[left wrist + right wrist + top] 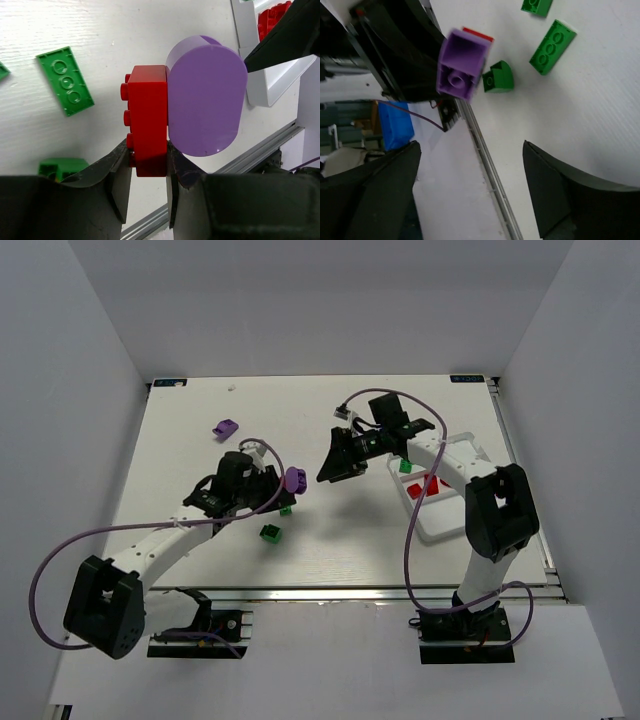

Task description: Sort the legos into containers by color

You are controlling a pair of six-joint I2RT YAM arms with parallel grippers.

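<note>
Red brick, a rounded purple brick stuck to its side, is pinched in the left gripper. The right gripper, spread wide, hangs between it and the white tray, which holds red bricks. A green plate and a loose purple brick lie on the table.

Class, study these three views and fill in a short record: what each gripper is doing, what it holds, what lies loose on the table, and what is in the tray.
Left gripper: shut on red brick, which has a purple piece stuck to its side
Right gripper: open, empty, pointed toward the held pair
Loose on table: green bricks, one purple brick
Tray: red bricks and a green brick inside; which compartments is unclear
</note>
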